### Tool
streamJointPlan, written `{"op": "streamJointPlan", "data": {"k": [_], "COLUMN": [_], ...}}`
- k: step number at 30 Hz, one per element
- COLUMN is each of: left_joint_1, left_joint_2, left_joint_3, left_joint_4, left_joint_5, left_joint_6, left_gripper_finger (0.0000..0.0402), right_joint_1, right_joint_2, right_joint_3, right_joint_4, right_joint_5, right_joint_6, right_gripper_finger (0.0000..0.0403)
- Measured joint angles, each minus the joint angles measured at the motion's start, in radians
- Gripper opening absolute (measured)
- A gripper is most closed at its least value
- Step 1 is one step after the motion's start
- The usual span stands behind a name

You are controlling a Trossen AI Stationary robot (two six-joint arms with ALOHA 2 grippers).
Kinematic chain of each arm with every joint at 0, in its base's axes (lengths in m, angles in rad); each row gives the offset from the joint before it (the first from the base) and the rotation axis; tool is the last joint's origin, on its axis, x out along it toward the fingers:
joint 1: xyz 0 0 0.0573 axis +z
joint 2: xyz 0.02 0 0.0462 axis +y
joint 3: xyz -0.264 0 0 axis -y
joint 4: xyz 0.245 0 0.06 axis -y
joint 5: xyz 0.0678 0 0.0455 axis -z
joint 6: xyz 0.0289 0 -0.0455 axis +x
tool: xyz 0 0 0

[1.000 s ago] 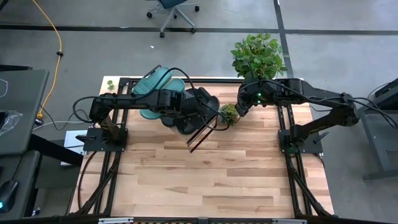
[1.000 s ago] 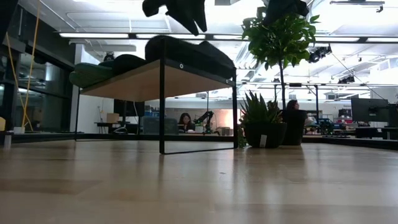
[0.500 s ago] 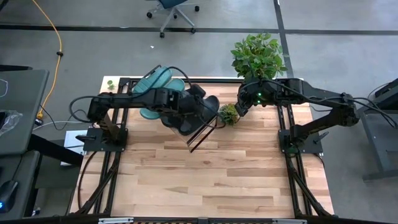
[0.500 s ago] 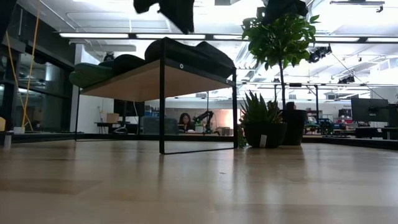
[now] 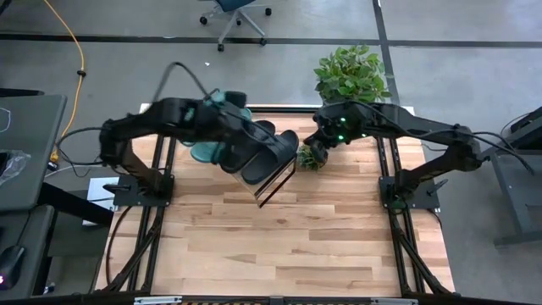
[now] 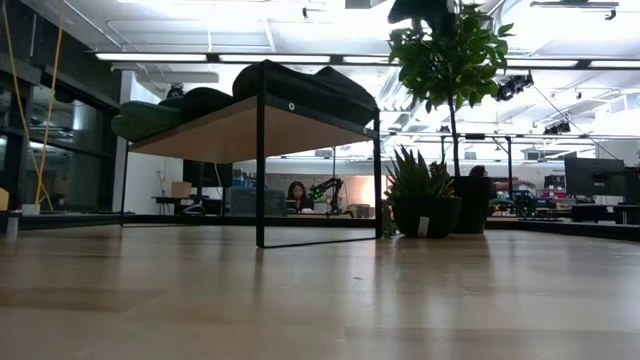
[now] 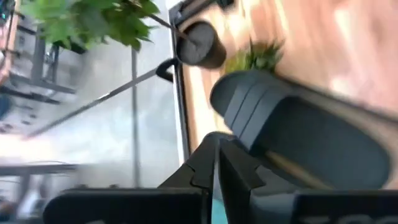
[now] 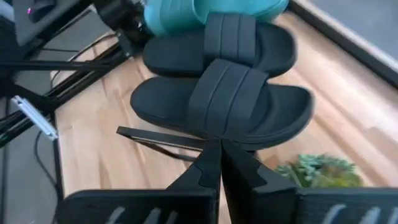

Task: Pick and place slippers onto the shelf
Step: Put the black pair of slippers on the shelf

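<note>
Black slippers (image 8: 221,102) lie side by side on shelf (image 6: 215,125), teal pair (image 5: 212,127) beside them at its far end. Left gripper (image 7: 216,168) pinched closed, empty, above slippers. Right gripper (image 8: 219,165) also closed, empty, over small plant (image 5: 311,155) beside shelf.

1. No text, label, brand, number or sign is legible in any view.
2. A small pale tag on the dark plant pot (image 6: 421,222), seen from table height, is too small to read.
</note>
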Motion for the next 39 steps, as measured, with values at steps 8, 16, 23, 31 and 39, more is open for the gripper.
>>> {"op": "streamJointPlan", "data": {"k": [8,16,23,31,39], "left_joint_1": [-0.037,-0.171,-0.277,-0.309,-0.309], "left_joint_2": [-0.094,-0.094,-0.098,-0.129,-0.138], "left_joint_3": [0.001,-0.047,-0.084,-0.084,-0.084], "left_joint_4": [-0.086,-0.138,-0.253,-0.276,-0.282], "left_joint_5": [0.125,0.129,-0.004,-0.082,-0.082], "left_joint_6": [-0.266,-0.419,-0.572,-0.641,-0.642], "left_gripper_finger": [0.0006,0.0002,0.0001,0.0001,0.0001], "right_joint_1": [-0.044,-0.038,-0.014,-0.03,-0.031], "right_joint_2": [0.118,0.194,0.197,0.197,0.24], "right_joint_3": [0.0,0.0,0.0,0.0,0.0], "right_joint_4": [-0.05,-0.042,-0.022,-0.014,-0.01], "right_joint_5": [-0.089,-0.128,-0.098,-0.098,-0.12], "right_joint_6": [-0.018,-0.025,-0.033,-0.036,-0.043], "right_gripper_finger": [0.0023,0.001,0.0,0.0,0.0]}}
